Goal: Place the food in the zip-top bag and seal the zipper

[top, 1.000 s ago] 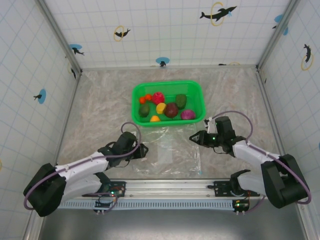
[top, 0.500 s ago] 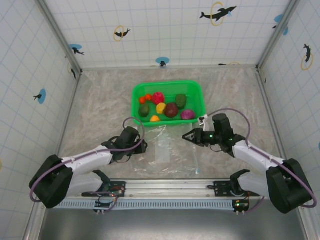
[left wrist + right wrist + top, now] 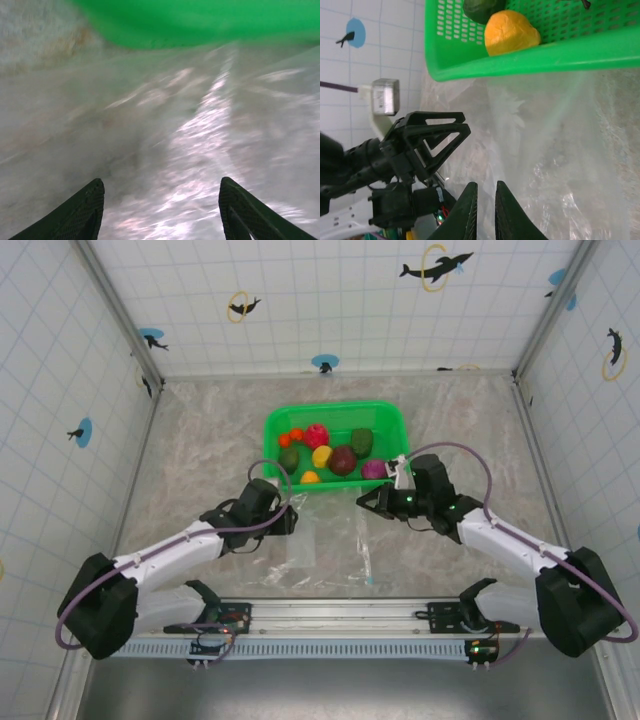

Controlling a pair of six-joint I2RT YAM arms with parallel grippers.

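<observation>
Near the basket (image 3: 335,406), the left claw (image 3: 161,182) hangs low over the bag (image 3: 200,125), its fingers well apart and holding nothing. Opposite it, the right claw (image 3: 485,185) is raised over the bag's crinkled film with its fingers all but together; whether film is pinched between them cannot be told. All the food (image 3: 330,453) sits in the basket. The bag lies on the table (image 3: 200,440) just in front of the basket, between the two claws.
</observation>
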